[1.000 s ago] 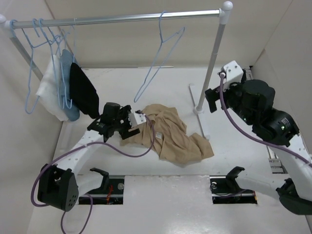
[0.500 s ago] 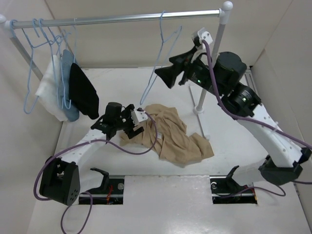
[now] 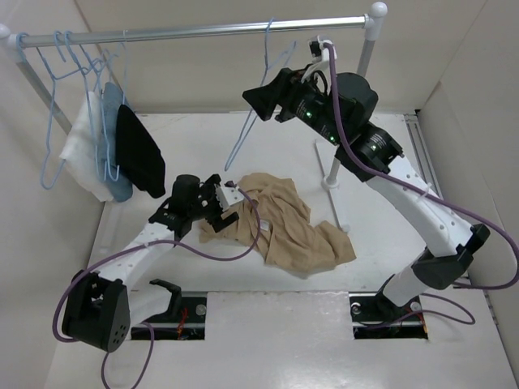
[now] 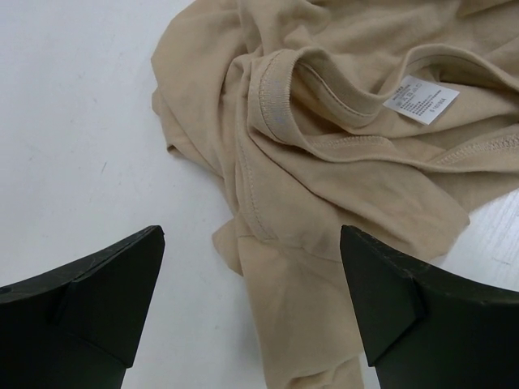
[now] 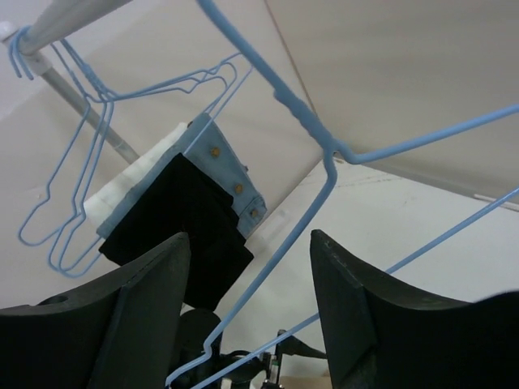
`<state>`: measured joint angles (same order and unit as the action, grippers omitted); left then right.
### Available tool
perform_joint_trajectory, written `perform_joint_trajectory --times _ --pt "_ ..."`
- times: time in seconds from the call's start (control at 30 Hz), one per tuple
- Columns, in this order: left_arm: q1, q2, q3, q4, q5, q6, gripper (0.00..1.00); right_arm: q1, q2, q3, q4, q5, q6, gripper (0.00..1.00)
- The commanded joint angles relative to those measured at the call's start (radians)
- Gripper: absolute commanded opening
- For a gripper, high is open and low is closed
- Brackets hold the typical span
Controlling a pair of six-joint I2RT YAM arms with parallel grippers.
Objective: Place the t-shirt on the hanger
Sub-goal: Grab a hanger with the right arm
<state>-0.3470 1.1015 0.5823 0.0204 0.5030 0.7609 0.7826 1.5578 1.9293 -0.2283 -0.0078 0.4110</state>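
Observation:
The tan t-shirt (image 3: pixel 284 223) lies crumpled on the table's middle. Its neck and white label (image 4: pixel 420 99) show in the left wrist view. My left gripper (image 3: pixel 220 203) is open, low over the t-shirt's left edge (image 4: pixel 276 267), with cloth between its jaws but not gripped. A light-blue hanger (image 3: pixel 263 89) hangs alone from the rail at centre. My right gripper (image 3: pixel 259 101) is open and raised at that hanger, with its wire (image 5: pixel 276 267) passing between the jaws, which stand apart.
A metal rail (image 3: pixel 203 31) spans the back on a post (image 3: pixel 353 105) with a white base. Several more blue hangers (image 3: pixel 77 73) hang at the rail's left end with a white cloth (image 3: pixel 81 154), a blue cloth and a black garment (image 3: pixel 139 154).
My right arm has swung up from the right side to the lone hanger and now has its open jaws around the wire. My left gripper has barely moved.

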Motion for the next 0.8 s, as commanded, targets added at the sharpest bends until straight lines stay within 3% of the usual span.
perform_joint_trajectory --times 0.0,0.3,0.6,0.77 --pt "-0.004 -0.032 -0.021 0.049 -0.003 -0.015 0.88 -0.009 0.005 0.043 0.06 -0.012 0.049 0.66" --pt "-0.004 -0.032 -0.03 0.069 -0.015 -0.015 0.89 -0.019 -0.051 -0.072 0.06 0.1 0.049 0.59" --pt "-0.014 -0.032 -0.03 0.069 -0.015 -0.015 0.89 -0.068 -0.042 -0.062 0.06 0.0 0.058 0.04" --pt "-0.014 -0.042 -0.03 0.059 -0.015 -0.015 0.89 -0.112 -0.051 -0.072 0.06 -0.125 0.068 0.0"
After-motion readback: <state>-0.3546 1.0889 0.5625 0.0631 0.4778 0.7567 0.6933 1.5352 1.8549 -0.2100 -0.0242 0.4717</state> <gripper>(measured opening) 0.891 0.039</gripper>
